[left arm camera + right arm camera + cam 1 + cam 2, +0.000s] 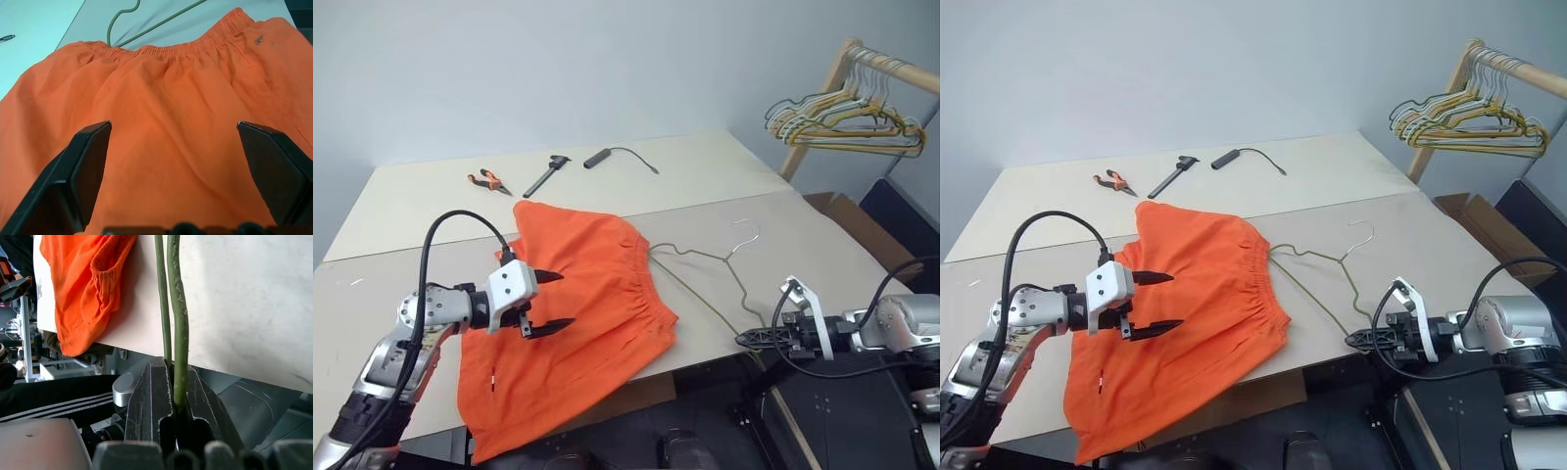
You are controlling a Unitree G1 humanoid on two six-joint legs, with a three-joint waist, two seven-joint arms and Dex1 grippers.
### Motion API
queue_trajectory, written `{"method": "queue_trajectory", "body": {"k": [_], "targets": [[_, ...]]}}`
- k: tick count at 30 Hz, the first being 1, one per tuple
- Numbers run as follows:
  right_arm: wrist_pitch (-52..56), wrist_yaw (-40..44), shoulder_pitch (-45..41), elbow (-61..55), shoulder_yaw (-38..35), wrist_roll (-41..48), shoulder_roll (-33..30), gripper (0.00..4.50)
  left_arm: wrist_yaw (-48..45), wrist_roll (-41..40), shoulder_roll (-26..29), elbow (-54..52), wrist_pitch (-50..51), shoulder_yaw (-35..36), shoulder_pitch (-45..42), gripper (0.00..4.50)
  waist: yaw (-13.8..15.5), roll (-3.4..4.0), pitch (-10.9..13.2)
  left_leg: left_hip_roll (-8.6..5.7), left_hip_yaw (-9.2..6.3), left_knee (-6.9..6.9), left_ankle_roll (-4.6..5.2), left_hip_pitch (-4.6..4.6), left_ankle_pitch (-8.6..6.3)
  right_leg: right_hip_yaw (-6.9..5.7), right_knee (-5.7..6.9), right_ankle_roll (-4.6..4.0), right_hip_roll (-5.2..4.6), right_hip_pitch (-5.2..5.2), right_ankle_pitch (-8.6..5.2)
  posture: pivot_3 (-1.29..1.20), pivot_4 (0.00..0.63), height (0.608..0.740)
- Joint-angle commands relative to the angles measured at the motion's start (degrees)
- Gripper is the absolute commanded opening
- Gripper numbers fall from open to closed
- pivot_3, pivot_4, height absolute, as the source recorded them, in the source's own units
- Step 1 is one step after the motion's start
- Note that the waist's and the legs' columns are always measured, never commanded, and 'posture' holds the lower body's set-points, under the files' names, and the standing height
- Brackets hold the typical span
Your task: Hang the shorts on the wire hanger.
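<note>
Left eye view shows my left end effector (551,302) spread wide above the shorts (578,313), waistband rightward toward the wire hanger (705,284) pinched in my right end effector (746,340)

I see my left pincer (551,303), fingers spread wide, over the bright orange fabric shorts (573,313) lying on the pale table (411,196). My right pincer (747,339) is closed on the thin grey-green wire hanger (705,284) at the table's near edge.
</note>
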Motion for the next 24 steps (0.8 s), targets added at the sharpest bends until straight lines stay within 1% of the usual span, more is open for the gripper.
{"method": "queue_trajectory", "body": {"k": [1,5,11,15,19,24], "targets": [[0.3,1.6,-1.9,-0.2,-1.0,1.3,0.2,0.0,0.7,0.2,0.3,-2.0,0.1,0.9,-0.6,4.47,0.0,0.0,0.0,0.0,0.02,0.0,0.0,0.01,0.0,0.03,0.0,0.0,0.0,0.0,0.0,-0.13,0.0,0.74],[0.7,2.6,-1.2,-0.5,0.4,1.1,-0.5,0.0,0.9,0.9,0.6,-1.7,-0.4,0.6,-0.4,4.47,0.0,0.0,0.0,0.0,0.08,-0.01,0.02,0.05,-0.01,0.1,0.01,0.02,0.02,0.0,0.01,-0.13,0.0,0.74],[-0.3,2.3,-1.6,1.9,0.7,-0.3,0.0,0.0,0.8,1.4,0.2,-1.9,-0.3,0.5,-0.4,4.47,0.0,0.0,0.0,0.0,0.15,0.0,0.05,0.06,-0.03,0.18,0.01,0.04,0.01,-0.01,0.03,-0.12,0.0,0.74],[-0.4,2.9,-1.7,1.5,1.1,0.0,0.0,0.0,0.7,1.3,0.1,-2.0,-0.3,0.5,-0.4,4.47,0.0,0.0,0.0,0.0,0.17,0.01,0.06,0.07,-0.03,0.21,0.01,0.06,0.01,-0.01,0.04,-0.12,0.0,0.74],[-0.1,5.5,-1.6,0.6,1.1,1.6,-0.6,0.0,0.9,1.5,0.1,-1.7,-0.5,0.7,-0.4,4.47,0.0,0.0,0.0,0.0,0.18,0.01,0.06,0.08,-0.04,0.23,0.01,0.06,0.02,-0.01,0.04,-0.12,0.0,0.74],[-1.0,9.8,-2.0,-0.3,3.5,1.5,-1.3,0.0,1.0,2.3,0.1,-1.4,-1.0,0.2,-0.2,4.47,0.0,0.0,0.0,0.0,0.19,0.03,0.07,0.08,-0.04,0.24,0.01,0.08,0.02,-0.01,0.05,-0.12,0.0,0.74]]}}
